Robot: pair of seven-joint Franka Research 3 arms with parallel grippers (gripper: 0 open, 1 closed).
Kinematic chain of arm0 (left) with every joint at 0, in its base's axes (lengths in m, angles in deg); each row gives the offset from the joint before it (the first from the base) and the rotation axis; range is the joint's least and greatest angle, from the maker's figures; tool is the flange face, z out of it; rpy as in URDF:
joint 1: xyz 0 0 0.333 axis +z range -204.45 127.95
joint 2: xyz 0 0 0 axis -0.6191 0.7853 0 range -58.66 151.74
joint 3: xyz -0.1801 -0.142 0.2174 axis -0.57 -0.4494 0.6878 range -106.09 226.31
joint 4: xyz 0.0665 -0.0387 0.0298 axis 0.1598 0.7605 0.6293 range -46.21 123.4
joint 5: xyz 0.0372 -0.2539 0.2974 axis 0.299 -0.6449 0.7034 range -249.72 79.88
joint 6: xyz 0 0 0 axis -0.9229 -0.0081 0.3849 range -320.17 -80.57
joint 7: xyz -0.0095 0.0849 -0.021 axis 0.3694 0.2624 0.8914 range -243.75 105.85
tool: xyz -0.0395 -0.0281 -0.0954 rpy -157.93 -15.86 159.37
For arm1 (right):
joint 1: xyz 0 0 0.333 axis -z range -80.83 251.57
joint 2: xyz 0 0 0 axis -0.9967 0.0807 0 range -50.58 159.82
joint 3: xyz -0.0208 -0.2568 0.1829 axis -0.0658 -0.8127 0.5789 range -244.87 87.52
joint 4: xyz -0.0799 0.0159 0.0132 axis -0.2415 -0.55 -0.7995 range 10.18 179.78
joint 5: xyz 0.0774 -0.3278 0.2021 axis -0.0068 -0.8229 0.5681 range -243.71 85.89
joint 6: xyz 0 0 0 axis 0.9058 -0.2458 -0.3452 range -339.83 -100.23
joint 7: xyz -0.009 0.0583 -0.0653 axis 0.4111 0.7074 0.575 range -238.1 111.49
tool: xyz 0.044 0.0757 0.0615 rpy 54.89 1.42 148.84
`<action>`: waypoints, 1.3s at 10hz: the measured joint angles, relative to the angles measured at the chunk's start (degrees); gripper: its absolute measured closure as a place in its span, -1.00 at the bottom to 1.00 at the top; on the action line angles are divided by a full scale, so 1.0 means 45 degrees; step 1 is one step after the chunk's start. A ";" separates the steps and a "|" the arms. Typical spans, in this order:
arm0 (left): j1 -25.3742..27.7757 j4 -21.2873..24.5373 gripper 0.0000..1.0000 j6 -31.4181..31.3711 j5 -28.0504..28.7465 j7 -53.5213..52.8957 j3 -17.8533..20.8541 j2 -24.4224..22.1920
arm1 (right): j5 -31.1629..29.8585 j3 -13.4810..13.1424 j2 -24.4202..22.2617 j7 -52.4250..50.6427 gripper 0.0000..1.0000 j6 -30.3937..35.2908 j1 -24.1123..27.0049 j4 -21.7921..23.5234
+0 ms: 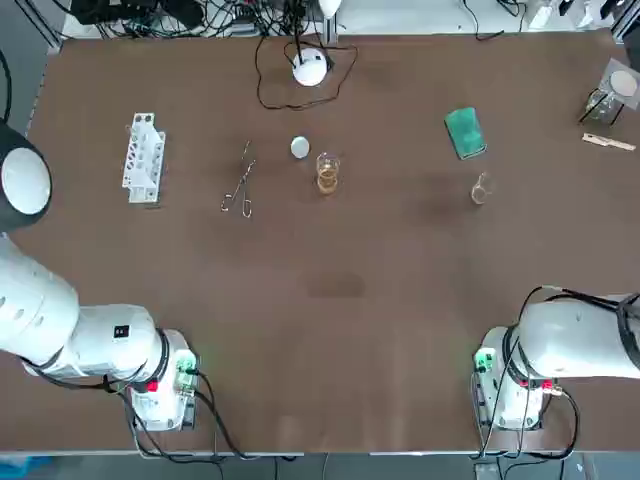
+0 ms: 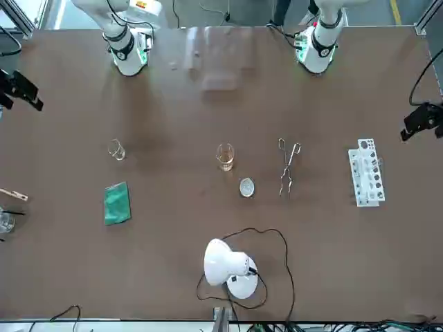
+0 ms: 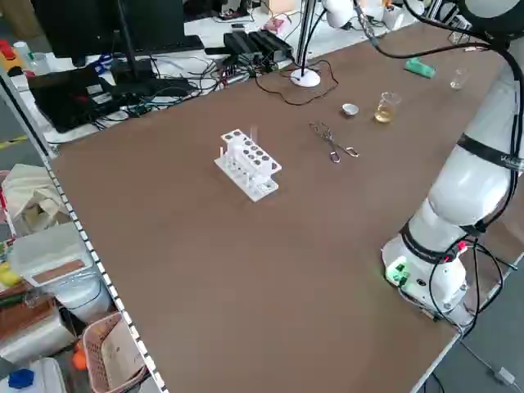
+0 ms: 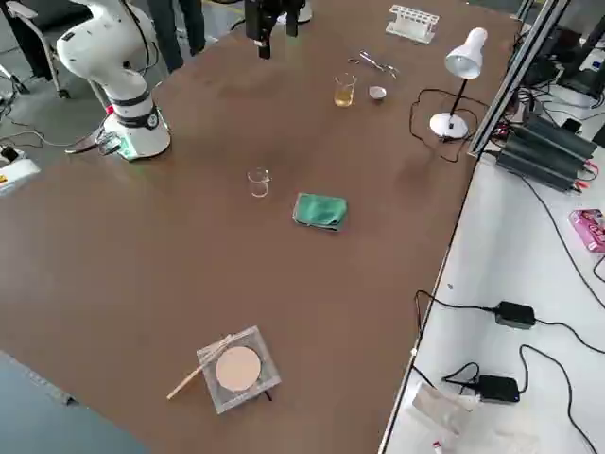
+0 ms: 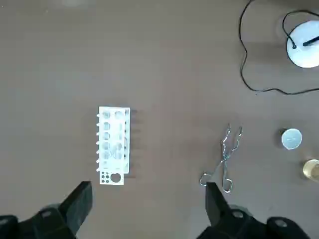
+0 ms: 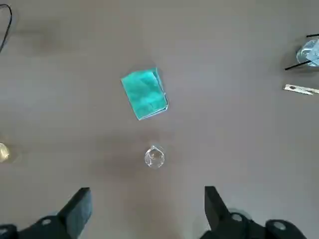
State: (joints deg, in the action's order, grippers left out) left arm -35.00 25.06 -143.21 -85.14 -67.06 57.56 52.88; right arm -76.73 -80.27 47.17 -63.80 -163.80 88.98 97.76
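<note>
The left gripper (image 5: 147, 211) hangs wide open and empty, with the white test-tube rack (image 5: 114, 145) far below between its fingers. The right gripper (image 6: 147, 211), equally spread and empty, hovers above the small glass beaker (image 6: 154, 157). An off-centre descent could topple that light beaker or shove the rack.

Top cam looks straight down on the brown table (image 1: 340, 290), white arm bases (image 1: 165, 385) at 6 o'clock. Front cam faces them from across, bases at 12. Side cams look down diagonally from each flank. Wrist cams hang high; left one and top view share the white plastic test-tube rack (image 5: 114, 146).
</note>
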 joint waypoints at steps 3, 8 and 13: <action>-0.0296 0.0033 -1.00 0.0126 0.0000 -0.0022 -0.0032 0.0061 | 0.0000 0.0002 0.0000 -0.0006 -1.00 -0.0025 0.0000 0.0000; 0.0648 0.0044 -1.00 0.0139 -0.0325 -0.2690 0.0056 0.0305 | 0.0074 -0.0083 0.0239 -0.3175 -1.00 -0.0219 0.0323 0.0072; 0.2007 0.0022 -1.00 -0.0223 -0.1394 -0.6420 0.0098 0.0852 | 0.1051 -0.0065 0.1031 -0.7473 -1.00 -0.0730 0.0798 0.0291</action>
State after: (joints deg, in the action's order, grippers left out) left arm -25.97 25.16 -144.22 -91.41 -95.95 58.00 56.71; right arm -72.00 -80.56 51.81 -97.43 -167.09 92.57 99.06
